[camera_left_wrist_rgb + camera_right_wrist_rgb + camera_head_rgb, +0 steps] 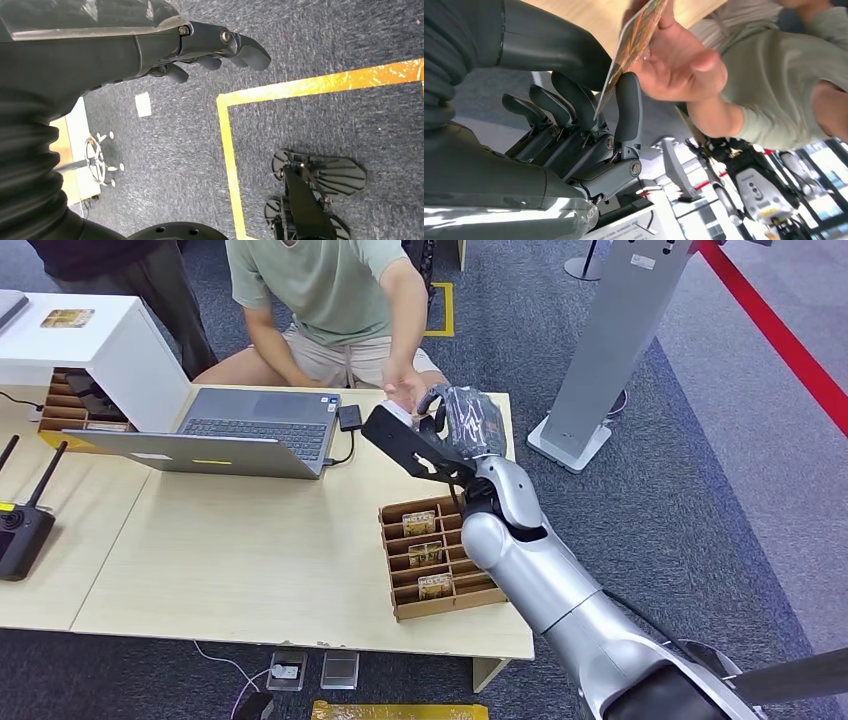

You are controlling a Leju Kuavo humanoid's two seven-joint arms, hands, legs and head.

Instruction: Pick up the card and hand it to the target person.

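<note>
Orange-patterned card (634, 37), its print unreadable, pinched in right hand (589, 125) and person's hand (679, 62); left hand (210, 47) loose.

Open laptop (245, 430) on table (220, 560) — remote (20, 530) at left.

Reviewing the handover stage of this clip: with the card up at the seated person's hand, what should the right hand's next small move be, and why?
Probably loosen the fingers and let go. The right hand pinches the card between thumb and fingers, and the person's hand is already closed on the card's other end, over the far edge of the table. With both gripping it, pulling back or pushing on would seem needless.
</note>
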